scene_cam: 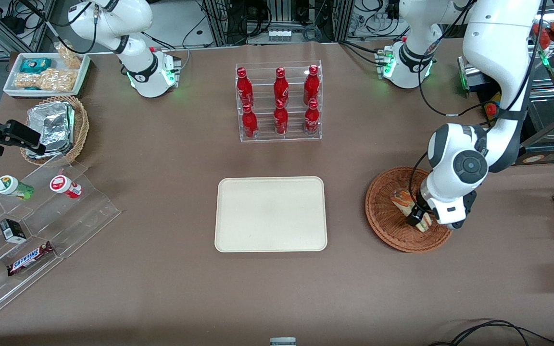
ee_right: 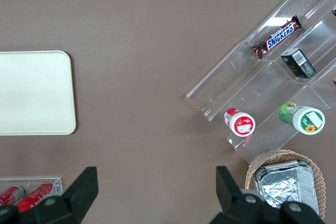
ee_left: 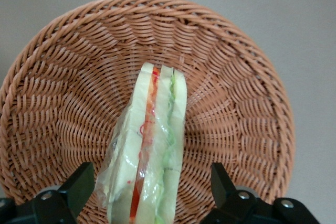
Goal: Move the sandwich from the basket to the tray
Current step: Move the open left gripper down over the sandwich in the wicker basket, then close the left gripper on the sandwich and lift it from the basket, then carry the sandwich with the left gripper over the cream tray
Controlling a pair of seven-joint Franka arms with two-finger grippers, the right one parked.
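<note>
**Left arm down over the wicker basket, sandwich between spread fingers**

The working arm drops from its raised white link, bends at the round grey-capped joint and turns its wrist down over the basket (scene_cam: 392,211), the large reddish-brown woven one standing near the tray (scene_cam: 271,214) toward the working arm's end of the table. On a clock face laid over the front view with the tray at its centre, the basket sits at about three o'clock. The gripper (scene_cam: 419,217) hangs above the basket, almost over its middle.

In the left wrist view the gripper (ee_left: 149,192) has its two black fingers (ee_left: 79,184) set wide apart, one on each side of the sandwich (ee_left: 149,150). A gap of bare wicker shows between each finger and the wrap, so the jaws are open and nothing is clamped.

The sandwich lies in the basket (ee_left: 63,77), its cut edge facing the wrist camera: white bread outside, an orange-red layer and a green layer running along it. Its long axis runs from between the fingers toward the basket's centre, leaning slightly, about one o'clock on that view's face. In the front view the sandwich (scene_cam: 404,202) shows partly under the arm's wrist, slanting from about ten o'clock to four o'clock.

The cream tray lies flat on the brown table (scene_cam: 161,278).
</note>
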